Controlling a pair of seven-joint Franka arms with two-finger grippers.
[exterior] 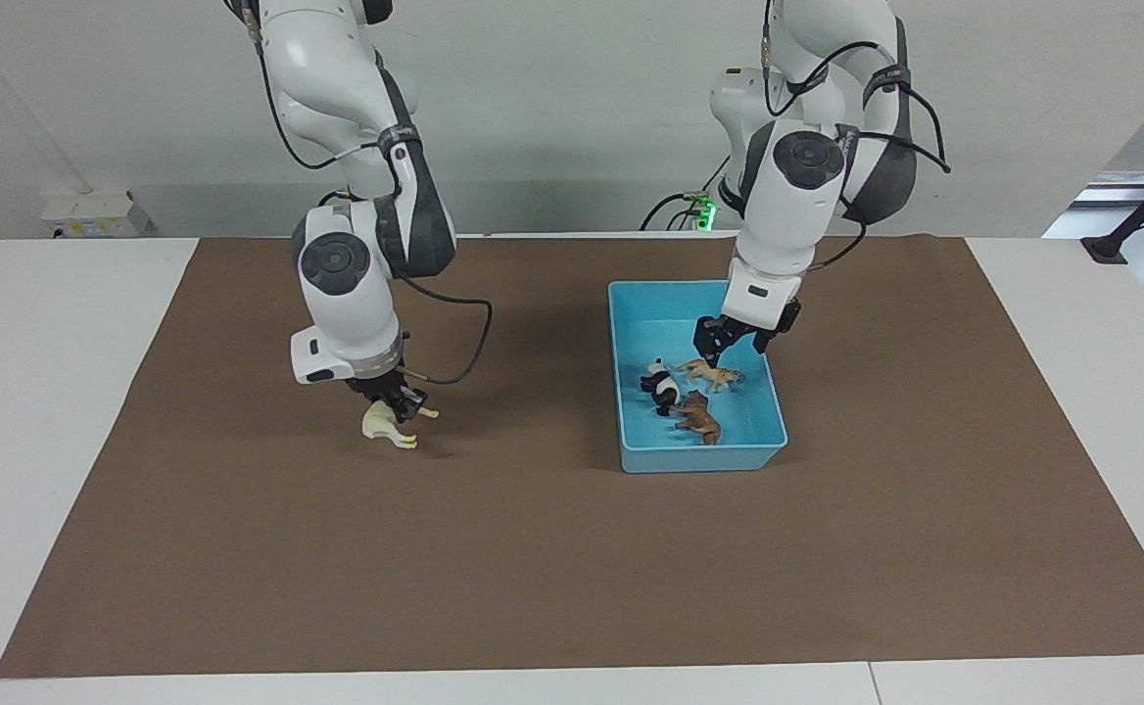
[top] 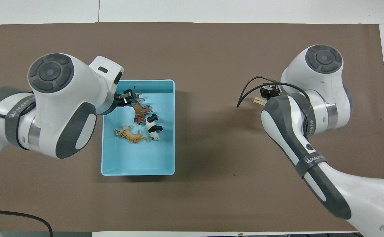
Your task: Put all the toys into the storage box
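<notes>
Three toys in storage box [exterior: 631, 411], left gripper [exterior: 732, 341] spread over them — right gripper [exterior: 398, 403] pinching horse [exterior: 384, 424] w/ open mat around.

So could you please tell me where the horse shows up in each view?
Facing view: horse under the right gripper, over the mat, at picture left.
Overhead view: only a cream sliver shows by the right arm's wrist, at picture right.
Shared landmark: the blue box.

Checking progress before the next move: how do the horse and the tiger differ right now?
The cream-white horse is gripped by the right gripper over the brown mat; the orange striped tiger lies on its side in the storage box. The horse is plain, the tiger striped. Both are small animal figurines.
</notes>
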